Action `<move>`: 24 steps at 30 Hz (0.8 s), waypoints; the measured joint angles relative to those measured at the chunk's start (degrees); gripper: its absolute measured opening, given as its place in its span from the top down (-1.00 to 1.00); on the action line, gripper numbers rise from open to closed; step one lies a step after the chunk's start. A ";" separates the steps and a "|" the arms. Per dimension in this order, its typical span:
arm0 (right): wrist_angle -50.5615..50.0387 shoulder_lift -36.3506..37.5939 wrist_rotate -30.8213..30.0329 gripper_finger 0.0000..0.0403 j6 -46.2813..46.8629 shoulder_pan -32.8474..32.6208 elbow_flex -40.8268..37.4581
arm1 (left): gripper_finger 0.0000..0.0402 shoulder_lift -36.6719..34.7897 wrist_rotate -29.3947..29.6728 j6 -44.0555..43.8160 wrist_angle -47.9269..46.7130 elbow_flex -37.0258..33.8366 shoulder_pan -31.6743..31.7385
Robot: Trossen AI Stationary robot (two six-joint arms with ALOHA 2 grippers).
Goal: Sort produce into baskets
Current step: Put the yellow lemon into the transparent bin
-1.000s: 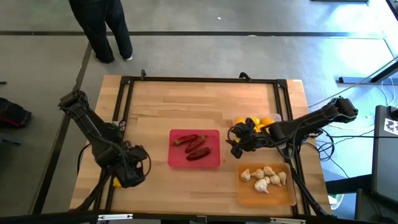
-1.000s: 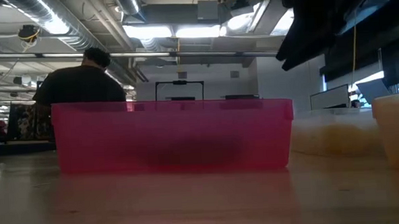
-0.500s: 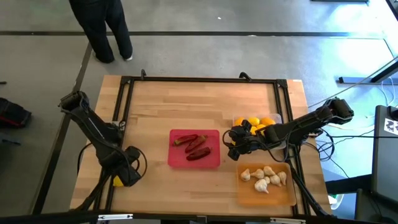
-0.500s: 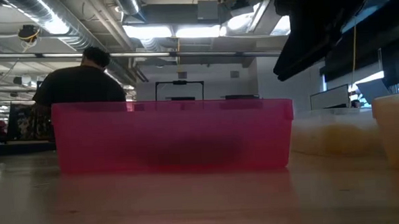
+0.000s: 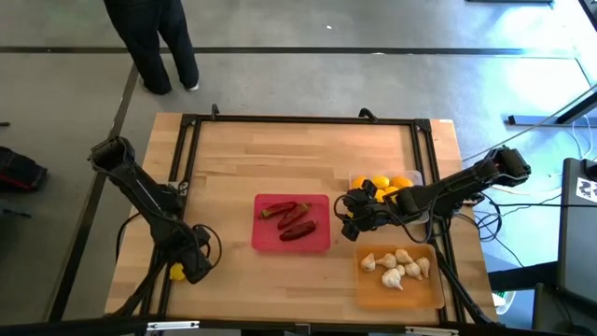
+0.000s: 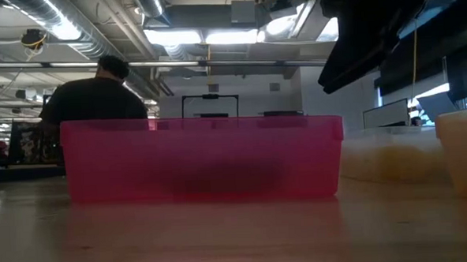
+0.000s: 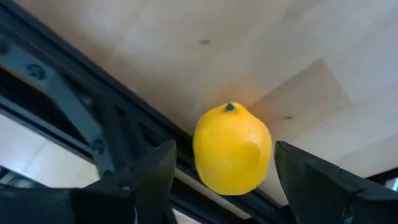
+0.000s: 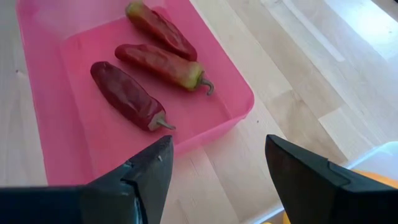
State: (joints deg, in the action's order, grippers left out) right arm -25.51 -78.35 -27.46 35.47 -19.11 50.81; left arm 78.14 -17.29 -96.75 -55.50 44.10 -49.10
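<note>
Lemon [image 7: 232, 149], yellow and oval, loose at the near left table corner beside the black metal frame rail [image 7: 68, 106], well left of the pink rectangular plastic tray [image 5: 291, 223]; framed by spread fingers of the left gripper [image 5: 191, 263], not yet pinched. Likely the last piece left to sort.

Right of the pink tray and nearer: translucent orange tray [image 5: 399, 278] with whitish garlic bulbs [image 5: 397, 265]. Inside the pink tray: three dark red elongated chili peppers [image 8: 152, 59]. Just right of it: right gripper [image 5: 353, 214], fingers apart, empty. Beyond that: clear tray [image 5: 414, 177] of orange-yellow lemons [image 5: 382, 184].

Nothing blocking the stray lemon but the rail. Farther off, a person [image 5: 154, 37] beyond the table.
</note>
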 joint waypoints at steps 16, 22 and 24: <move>0.06 0.00 -0.02 -0.23 -0.92 0.00 0.00 | -0.32 3.75 -6.90 3.14 13.05 -5.11 -0.02; 0.13 0.00 -0.04 -0.23 -1.30 0.00 0.00 | -0.30 4.62 -9.62 4.31 14.99 -6.94 -0.42; 0.15 0.00 -0.04 -0.23 -1.30 0.00 0.00 | -0.23 4.62 -9.75 5.35 15.08 -7.02 -0.50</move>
State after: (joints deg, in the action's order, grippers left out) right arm -25.36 -78.35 -27.51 34.17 -19.11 50.81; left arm 82.76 -27.05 -91.40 -40.43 37.08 -49.60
